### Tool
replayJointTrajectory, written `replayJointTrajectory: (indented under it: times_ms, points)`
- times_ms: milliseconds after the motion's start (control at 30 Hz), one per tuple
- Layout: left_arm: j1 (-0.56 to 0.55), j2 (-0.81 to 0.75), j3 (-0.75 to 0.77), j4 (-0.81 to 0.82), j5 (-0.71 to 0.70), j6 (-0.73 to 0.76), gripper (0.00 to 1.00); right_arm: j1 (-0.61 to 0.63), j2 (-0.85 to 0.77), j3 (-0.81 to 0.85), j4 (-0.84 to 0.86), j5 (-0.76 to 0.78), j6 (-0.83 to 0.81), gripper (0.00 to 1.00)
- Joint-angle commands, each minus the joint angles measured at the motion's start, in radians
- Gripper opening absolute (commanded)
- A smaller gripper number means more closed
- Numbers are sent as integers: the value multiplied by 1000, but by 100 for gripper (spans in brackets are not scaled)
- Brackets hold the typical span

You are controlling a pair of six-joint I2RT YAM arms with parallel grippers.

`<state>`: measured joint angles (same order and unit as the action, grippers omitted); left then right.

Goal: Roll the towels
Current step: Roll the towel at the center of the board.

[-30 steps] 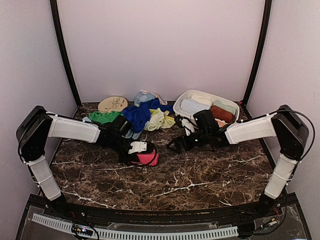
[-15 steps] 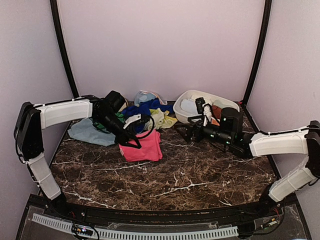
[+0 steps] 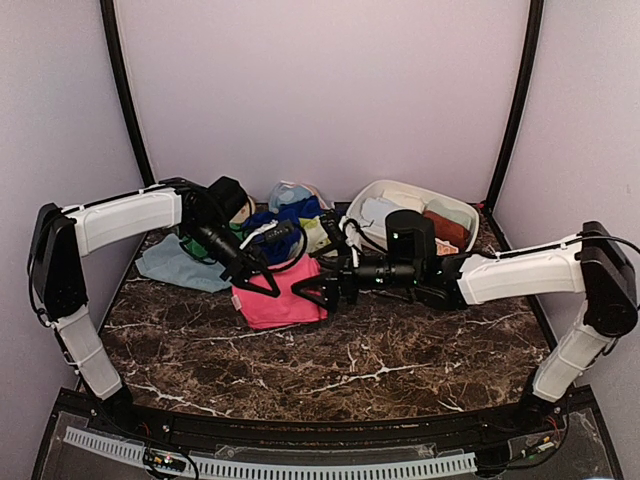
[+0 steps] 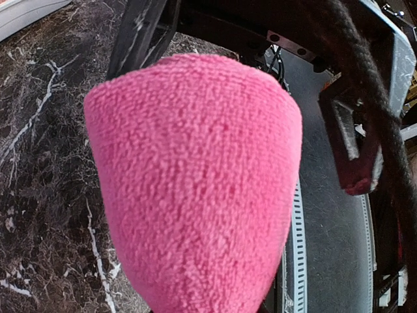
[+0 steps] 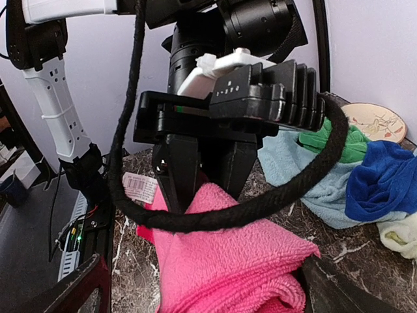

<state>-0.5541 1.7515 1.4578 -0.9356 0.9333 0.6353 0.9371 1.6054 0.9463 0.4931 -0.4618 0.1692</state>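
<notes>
Far left: light-blue towel (image 3: 172, 264) lies flat, with a loose pile (image 3: 278, 226) behind it toward the far edge. Both are to be left alone for now.

Left arm (image 3: 125, 220): left jaws are clamped near the middle of the pink towel (image 3: 285, 308). That part is peaked up off the surface (image 3: 400, 360); the rest hangs below the jaws, left of centre. The left wrist view is filled with pink terry, so bite depth can't be read there. The right wrist view shows the jaws closed on cloth.

Right arm (image 3: 510, 275): right jaws are spread wide and nothing is held. The tips sit around the towel's right edge.

Step judged: the towel is being squared up before the roll.
- The far-right corner should be pinched, top layer only.
- The far edge should be drawn taut between the two grips, then laid down flat without a fold.
- The near-right part looks doubled over in the right wrist view, so it should be flattened before rolling is started.
- The black cable (image 5: 195, 223) looped at the left wrist hangs close to the cloth; a snag is to be avoided.

Far right: basket (image 3: 372, 196) isn't needed yet.
</notes>
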Motion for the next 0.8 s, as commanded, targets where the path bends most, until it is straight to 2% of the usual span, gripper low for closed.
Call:
replayJointTrajectory:
  times_ms: [0, 67, 200, 300, 333, 367, 400, 433, 533, 633, 667, 733, 767]
  points:
    - [2, -44, 9, -73, 63, 48, 0, 6, 54, 55, -5, -67, 7, 94]
    - [2, -46, 7, -87, 64, 64, 0, 6, 68, 65, 2, -74, 25, 83]
    - [2, -51, -1, -110, 69, 96, 0, 6, 106, 110, -42, -114, 59, 52]
    - [2, -58, -10, -121, 64, 118, 0, 5, 124, 109, -23, -148, 109, 42]
    - [3, -59, -13, -127, 64, 128, 0, 5, 128, 107, -17, -150, 120, 46]
    - [3, -61, -16, -133, 66, 136, 0, 3, 134, 109, -21, -140, 126, 59]
    - [3, -63, -19, -136, 69, 139, 0, 3, 139, 112, -40, -123, 127, 76]
    - [2, -66, -22, -135, 70, 140, 0, -2, 146, 118, -48, -125, 126, 80]
    - [2, -74, -30, -137, 70, 144, 0, -23, 163, 117, 16, -182, 198, 74]
    - [2, -81, -35, -127, 58, 138, 0, -31, 186, 133, 76, -257, 283, 54]
    - [2, -83, -38, -118, 47, 131, 0, -32, 194, 142, 84, -276, 306, 41]
    - [2, -87, -46, -98, 21, 121, 0, -40, 209, 150, 110, -314, 357, 7]
    - [2, -93, -53, -80, 0, 111, 0, -43, 216, 153, 118, -330, 380, 0]
